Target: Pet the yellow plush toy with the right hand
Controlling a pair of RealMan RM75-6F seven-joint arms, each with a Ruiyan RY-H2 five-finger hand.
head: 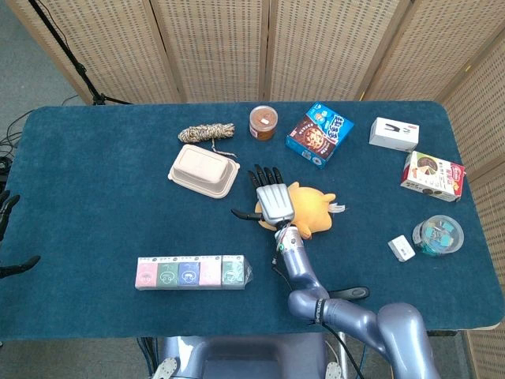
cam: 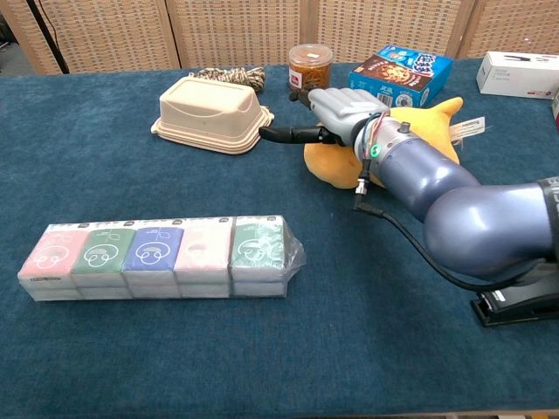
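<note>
The yellow plush toy lies on its side near the middle of the blue table; in the chest view the plush toy shows behind my forearm. My right hand lies flat over the toy's left end, fingers stretched out towards the far side and thumb pointing left. From the chest view, the right hand rests on top of the toy and holds nothing. Only dark fingertips of my left hand show at the far left edge, spread and empty.
A beige lidded container sits just left of the right hand, with a rope coil and a jar behind it. A blue cookie box is behind the toy. A pack of tissues lies near the front. Boxes and a clear tub stand right.
</note>
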